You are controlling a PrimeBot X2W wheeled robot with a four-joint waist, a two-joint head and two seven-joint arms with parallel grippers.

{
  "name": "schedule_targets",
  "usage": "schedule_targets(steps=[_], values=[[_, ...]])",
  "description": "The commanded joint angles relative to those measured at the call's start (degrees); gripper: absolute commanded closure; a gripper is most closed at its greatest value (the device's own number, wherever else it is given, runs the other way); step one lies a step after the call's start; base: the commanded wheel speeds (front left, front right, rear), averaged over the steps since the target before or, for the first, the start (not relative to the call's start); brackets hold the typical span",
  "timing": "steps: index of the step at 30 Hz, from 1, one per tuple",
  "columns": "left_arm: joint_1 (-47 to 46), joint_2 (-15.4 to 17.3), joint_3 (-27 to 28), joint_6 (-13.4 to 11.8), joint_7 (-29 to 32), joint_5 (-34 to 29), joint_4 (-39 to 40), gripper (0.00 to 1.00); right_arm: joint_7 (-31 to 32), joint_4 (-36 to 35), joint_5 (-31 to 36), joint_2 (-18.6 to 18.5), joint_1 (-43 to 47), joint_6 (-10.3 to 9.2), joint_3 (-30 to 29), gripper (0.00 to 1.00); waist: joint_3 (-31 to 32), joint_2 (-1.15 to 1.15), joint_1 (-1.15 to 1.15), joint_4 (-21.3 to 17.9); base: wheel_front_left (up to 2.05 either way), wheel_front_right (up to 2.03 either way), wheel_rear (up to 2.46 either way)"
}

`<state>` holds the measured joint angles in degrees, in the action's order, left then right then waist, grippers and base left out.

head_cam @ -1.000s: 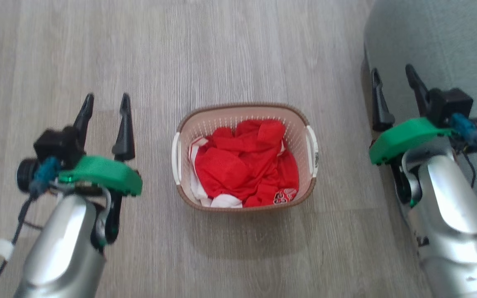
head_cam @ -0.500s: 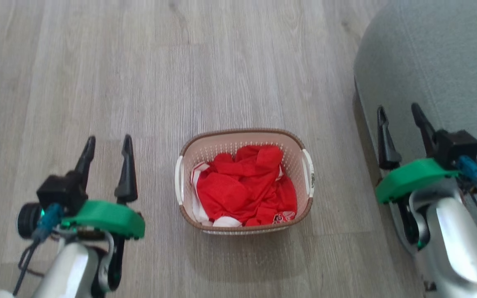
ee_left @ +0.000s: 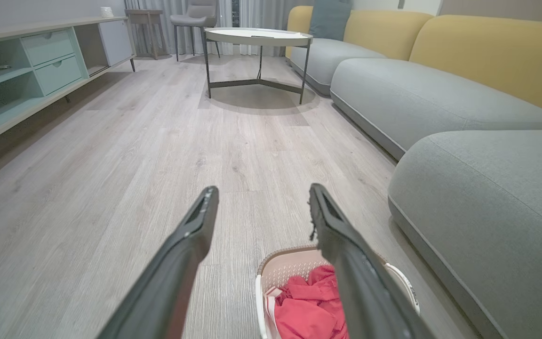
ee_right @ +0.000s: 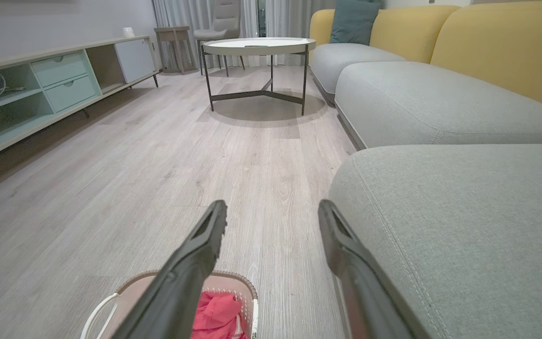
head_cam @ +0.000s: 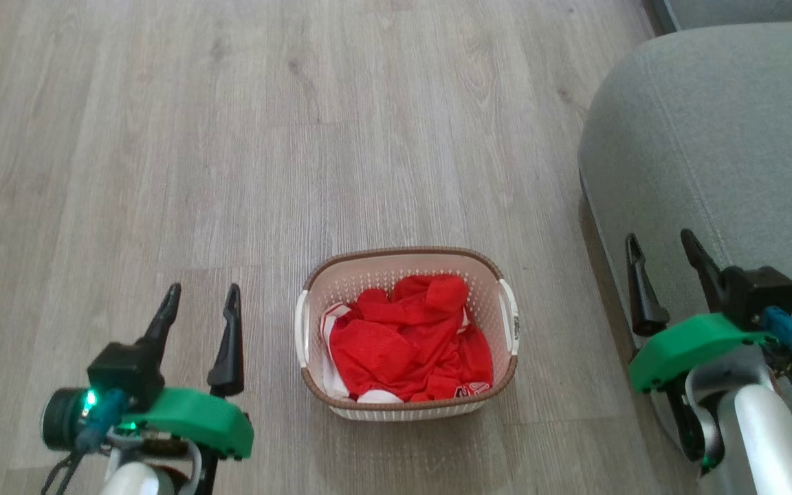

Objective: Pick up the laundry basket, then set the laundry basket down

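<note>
The laundry basket (head_cam: 368,269) stands on the wood floor, cream-white and perforated, with a brown rim and white side handles. Red and white clothes (head_cam: 406,340) fill it. My left gripper (head_cam: 202,301) is open, off the basket's left side with a gap of floor between. My right gripper (head_cam: 661,246) is open too, well to the basket's right, over the grey sofa's edge. The basket (ee_left: 285,266) sits low behind the right finger in the left wrist view, and the basket (ee_right: 247,289) lies at the bottom edge behind the left finger in the right wrist view.
A grey sofa (head_cam: 712,137) fills the right side, with yellow backrests (ee_left: 487,52) behind it. Farther off stand a round coffee table (ee_left: 258,35), a pale green low cabinet (ee_left: 26,70) along the left wall and a chair (ee_left: 195,14). Open floor stretches ahead.
The head view has risen and pulled back, so basket and grippers sit lower and smaller in the picture and more sofa shows. Both grippers stay open and apart from the basket.
</note>
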<state>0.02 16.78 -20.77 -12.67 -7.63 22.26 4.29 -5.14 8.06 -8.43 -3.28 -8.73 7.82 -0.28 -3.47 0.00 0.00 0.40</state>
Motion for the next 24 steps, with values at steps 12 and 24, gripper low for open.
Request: schedule_targets(steps=[12,24], values=[[0.87,2.47,1.04,-1.82,0.87,-1.69,3.82,0.0,2.55,-6.77,-1.36,0.4,2.97,-0.33,0.71,0.0,1.89,0.0,0.0,0.71,0.0,0.0,0.0],[1.07,3.06,0.81,-2.38,1.44,-1.88,4.52,0.0,3.06,-7.63,-1.56,0.4,3.73,-0.33,0.46,0.0,1.91,0.0,0.0,0.65,0.0,0.0,0.0]])
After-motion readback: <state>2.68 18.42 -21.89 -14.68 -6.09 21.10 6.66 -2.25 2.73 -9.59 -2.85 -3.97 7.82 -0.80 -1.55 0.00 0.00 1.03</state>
